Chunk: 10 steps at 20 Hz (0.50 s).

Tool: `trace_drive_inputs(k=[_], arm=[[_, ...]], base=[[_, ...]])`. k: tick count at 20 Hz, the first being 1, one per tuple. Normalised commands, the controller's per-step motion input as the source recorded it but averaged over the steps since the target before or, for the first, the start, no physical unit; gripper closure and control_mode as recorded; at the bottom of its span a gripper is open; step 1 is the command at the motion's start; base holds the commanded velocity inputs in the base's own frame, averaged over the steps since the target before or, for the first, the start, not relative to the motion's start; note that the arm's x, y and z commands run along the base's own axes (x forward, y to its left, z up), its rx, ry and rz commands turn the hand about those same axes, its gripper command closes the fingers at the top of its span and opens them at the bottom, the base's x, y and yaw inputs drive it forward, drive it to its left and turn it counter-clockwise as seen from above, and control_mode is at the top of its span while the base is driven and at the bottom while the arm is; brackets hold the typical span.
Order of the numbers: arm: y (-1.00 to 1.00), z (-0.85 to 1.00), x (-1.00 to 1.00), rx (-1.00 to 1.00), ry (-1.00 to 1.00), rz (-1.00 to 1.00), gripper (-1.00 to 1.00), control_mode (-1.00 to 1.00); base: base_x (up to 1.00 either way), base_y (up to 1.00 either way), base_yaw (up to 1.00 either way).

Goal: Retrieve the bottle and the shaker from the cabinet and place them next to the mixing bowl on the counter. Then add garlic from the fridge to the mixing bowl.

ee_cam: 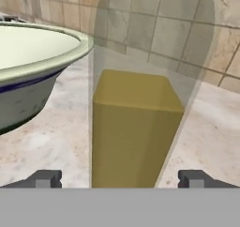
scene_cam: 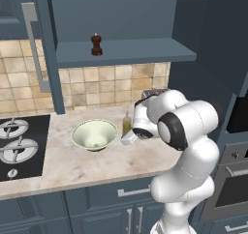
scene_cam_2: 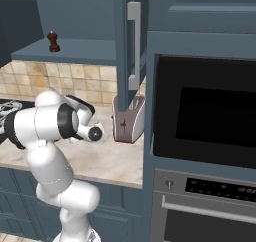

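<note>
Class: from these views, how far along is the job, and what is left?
Done: bottle stands on the counter beside the bowl. In hand: nothing; the open gripper straddles the bottle. Left: shaker on the cabinet shelf, then the garlic.

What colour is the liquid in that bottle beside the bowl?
Yellow-olive. The bottle shows it best in the hand view, standing right beside the pale mixing bowl.

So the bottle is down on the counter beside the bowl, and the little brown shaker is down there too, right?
Not quite. The bottle does stand on the counter beside the bowl, but the shaker is up on the cabinet shelf, as the left base view shows.
</note>
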Motion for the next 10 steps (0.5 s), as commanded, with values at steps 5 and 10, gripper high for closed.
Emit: trace_drive_inputs(k=[5,10], arm=[[0.00,0.26,-0.25,0.00,0.00,0.00,-1.00,-1.00],[0.00,0.60,-0.23,0.03,0.00,-0.02,-1.00,-1.00]], base=[[0.00,0.00,0.00],[0.00,0.00,0.00]])
